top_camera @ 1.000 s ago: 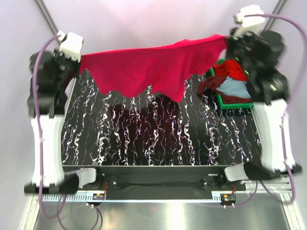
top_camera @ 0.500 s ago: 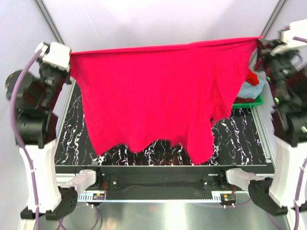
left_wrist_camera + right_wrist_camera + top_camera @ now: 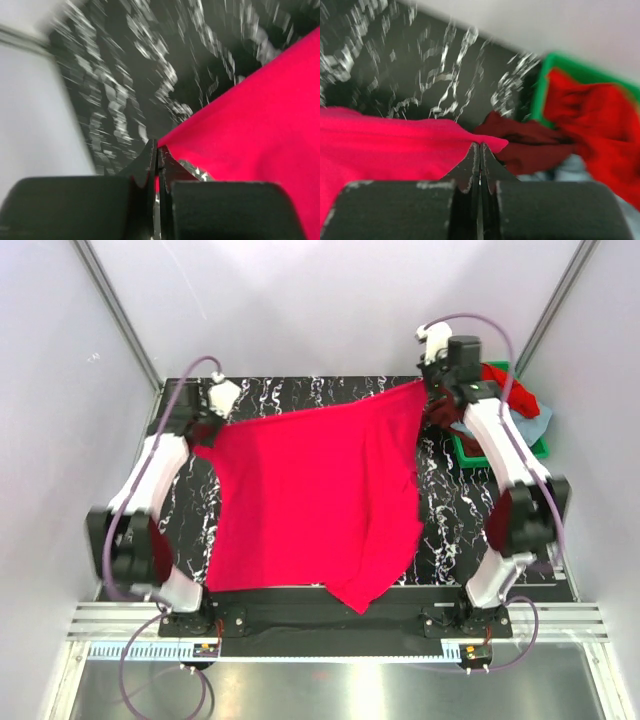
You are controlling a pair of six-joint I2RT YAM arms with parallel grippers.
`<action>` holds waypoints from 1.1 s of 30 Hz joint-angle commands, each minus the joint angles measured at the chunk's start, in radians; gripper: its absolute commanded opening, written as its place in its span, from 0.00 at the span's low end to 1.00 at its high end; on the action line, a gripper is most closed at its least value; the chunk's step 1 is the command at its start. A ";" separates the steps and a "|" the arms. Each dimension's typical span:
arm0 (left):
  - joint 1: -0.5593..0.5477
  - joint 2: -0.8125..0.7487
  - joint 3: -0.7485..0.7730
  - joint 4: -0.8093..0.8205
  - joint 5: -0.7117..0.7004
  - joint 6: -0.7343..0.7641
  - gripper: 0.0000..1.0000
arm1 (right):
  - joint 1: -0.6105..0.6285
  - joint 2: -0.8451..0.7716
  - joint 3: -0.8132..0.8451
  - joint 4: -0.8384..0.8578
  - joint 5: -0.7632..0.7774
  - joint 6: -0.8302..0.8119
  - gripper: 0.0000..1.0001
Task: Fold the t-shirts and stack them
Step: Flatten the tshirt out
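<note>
A crimson-pink t-shirt (image 3: 310, 500) is held spread over the black marbled table (image 3: 460, 520), its near corner hanging over the front edge. My left gripper (image 3: 203, 430) is shut on its far left corner; the cloth shows in the left wrist view (image 3: 250, 110) at my gripper (image 3: 157, 150). My right gripper (image 3: 430, 390) is shut on its far right corner, seen in the right wrist view (image 3: 395, 145) at my gripper (image 3: 480, 146). A brighter red shirt (image 3: 592, 120), a dark maroon shirt (image 3: 530, 140) and a light blue-grey shirt (image 3: 530, 425) lie in the bin.
A green plastic bin (image 3: 535, 445) stands at the table's far right, just behind and right of my right gripper. Grey walls and metal posts enclose the table on three sides. A metal rail (image 3: 330, 615) runs along the front edge.
Both arms swung from held high near the camera down and forward to the table's far side, lowering the crimson-pink shirt toward the table. Both grippers stay shut on its corners.
</note>
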 commanded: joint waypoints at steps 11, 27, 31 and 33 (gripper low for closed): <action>0.022 0.693 0.616 0.031 -0.183 0.047 0.00 | -0.021 0.773 0.747 0.008 0.024 -0.110 0.00; -0.037 0.732 0.579 0.289 -0.426 0.199 0.00 | -0.020 0.718 0.619 0.031 0.012 -0.007 0.00; -0.041 0.629 0.469 0.298 -0.392 0.165 0.00 | -0.018 0.660 0.585 -0.006 -0.023 0.025 0.00; -0.041 0.610 0.434 0.280 -0.378 0.174 0.00 | -0.018 0.634 0.541 0.002 -0.027 0.027 0.00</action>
